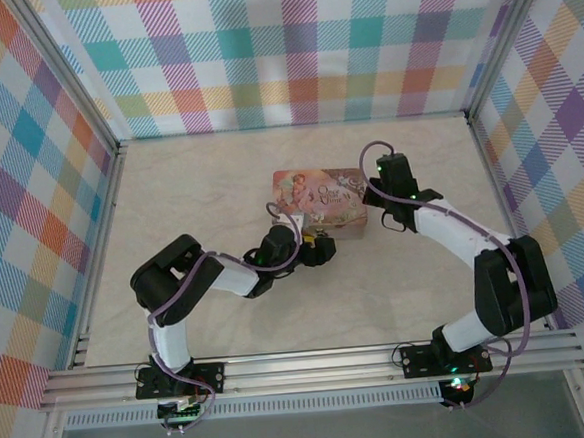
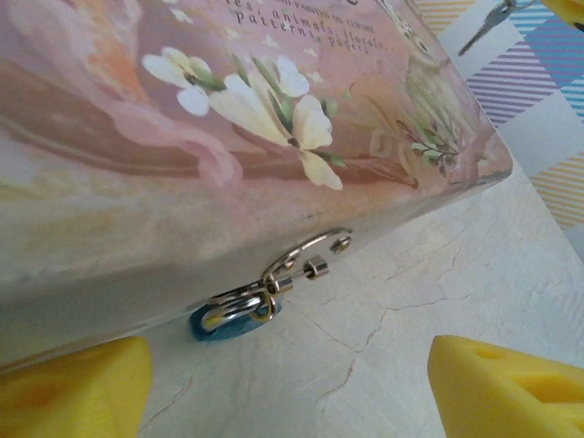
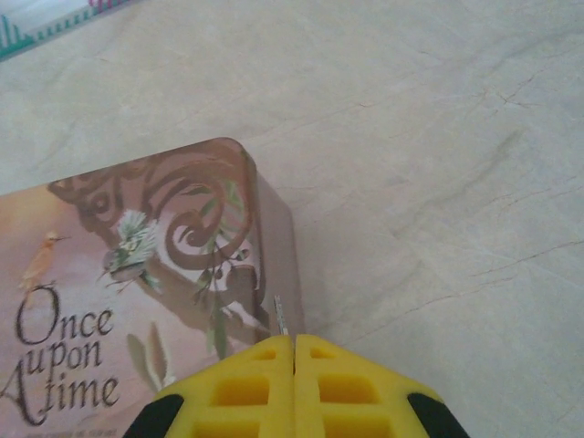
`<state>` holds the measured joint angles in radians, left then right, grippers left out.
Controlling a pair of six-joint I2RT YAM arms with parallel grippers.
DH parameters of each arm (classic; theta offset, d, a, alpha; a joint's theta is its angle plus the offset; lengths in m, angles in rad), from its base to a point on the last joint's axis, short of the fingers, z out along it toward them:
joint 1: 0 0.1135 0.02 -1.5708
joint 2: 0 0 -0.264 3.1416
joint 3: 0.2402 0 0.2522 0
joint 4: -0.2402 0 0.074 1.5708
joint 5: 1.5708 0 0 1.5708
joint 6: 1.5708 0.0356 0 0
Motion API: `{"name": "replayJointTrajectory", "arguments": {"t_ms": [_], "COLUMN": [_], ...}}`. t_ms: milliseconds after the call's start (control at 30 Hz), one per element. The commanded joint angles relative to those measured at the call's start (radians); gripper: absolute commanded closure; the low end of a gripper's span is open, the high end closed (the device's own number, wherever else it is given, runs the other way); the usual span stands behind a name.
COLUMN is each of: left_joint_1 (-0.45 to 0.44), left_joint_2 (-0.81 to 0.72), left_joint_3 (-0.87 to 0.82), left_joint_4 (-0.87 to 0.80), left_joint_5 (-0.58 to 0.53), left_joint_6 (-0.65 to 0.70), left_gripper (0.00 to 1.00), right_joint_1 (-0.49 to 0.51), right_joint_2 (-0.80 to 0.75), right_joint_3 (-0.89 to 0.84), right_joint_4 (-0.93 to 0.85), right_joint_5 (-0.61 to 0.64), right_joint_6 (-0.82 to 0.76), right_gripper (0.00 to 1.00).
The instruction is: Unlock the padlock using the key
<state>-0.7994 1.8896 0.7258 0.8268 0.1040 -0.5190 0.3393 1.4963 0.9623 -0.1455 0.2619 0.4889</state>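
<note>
- The left hand (image 2: 287, 370) is wide open and empty. The padlock (image 2: 233, 319) hangs just ahead of it on the tin (image 2: 274, 182) clasp, and this hand is the nearer one.
- The right hand (image 3: 293, 345) is pinched shut on the key (image 3: 281, 315), whose tip points straight ahead over the tin's far corner.

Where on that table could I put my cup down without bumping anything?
Bare table lies between the pink tin and the back wall, and between tin and left wall. Crowded: the tin's near side, where the open left end effector sits by the padlock, and its right end, where the right end effector pinches the key.
</note>
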Motion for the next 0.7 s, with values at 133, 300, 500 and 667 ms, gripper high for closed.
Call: {"name": "replayJointTrajectory", "arguments": {"t_ms": [133,300,500,667], "left_joint_1": [0.011,0.015,0.023,0.04], "left_joint_2": [0.036,0.068,0.078,0.086], "left_joint_3": [0.045,0.061,0.06,0.045], "left_joint_4": [-0.024,0.017,0.085,0.164], "left_joint_5": [0.029,0.065,0.129,0.187], "left_joint_6": [0.037,0.043,0.048,0.031], "left_gripper": [0.21,0.21,0.24,0.31], "right_joint_1": [-0.006,-0.002,0.005,0.01], "right_joint_2": [0.094,0.114,0.104,0.097], "right_joint_3": [0.053,0.049,0.031,0.021], "right_joint_4": [0.003,0.027,0.048,0.054], "right_joint_5": [-0.021,-0.059,-0.075,-0.078], "right_joint_6": [-0.003,0.011,0.013,0.016], "right_gripper": [1.0,1.0,1.0,1.0]}}
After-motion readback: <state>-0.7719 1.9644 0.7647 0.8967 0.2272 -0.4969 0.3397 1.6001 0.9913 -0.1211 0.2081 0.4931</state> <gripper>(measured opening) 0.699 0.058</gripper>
